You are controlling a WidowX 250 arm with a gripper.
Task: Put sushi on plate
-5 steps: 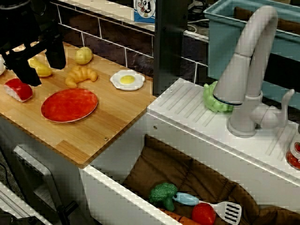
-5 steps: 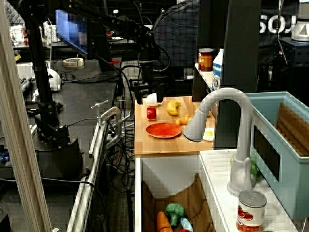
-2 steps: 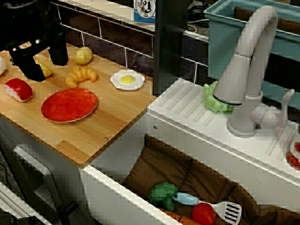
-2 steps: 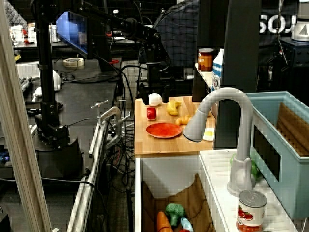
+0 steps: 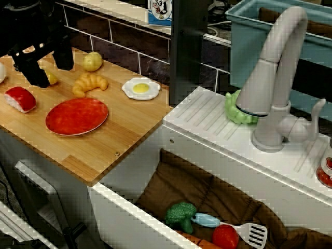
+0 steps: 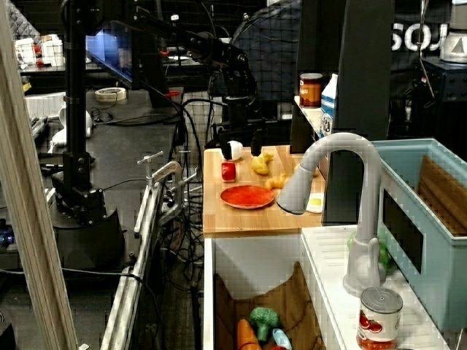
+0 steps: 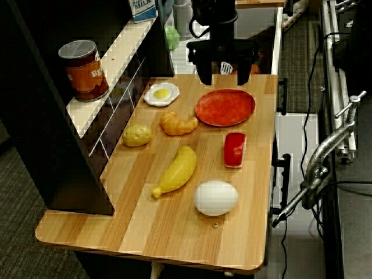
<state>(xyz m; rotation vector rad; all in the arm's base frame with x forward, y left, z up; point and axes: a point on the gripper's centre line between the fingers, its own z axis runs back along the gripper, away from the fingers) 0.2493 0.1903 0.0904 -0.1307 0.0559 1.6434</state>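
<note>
Since a second ago, the gripper (image 5: 45, 65) has moved a little sideways above the wooden counter (image 7: 174, 221); its fingers stand wide apart and hold nothing. Taking the plate (image 7: 225, 107) as landmark: the white egg (image 7: 215, 197) lies farthest from it, the sushi rests on the counter just beside its rim, the croissant (image 7: 178, 124) sits beside it, and the fried egg (image 7: 161, 93) lies near it.
</note>
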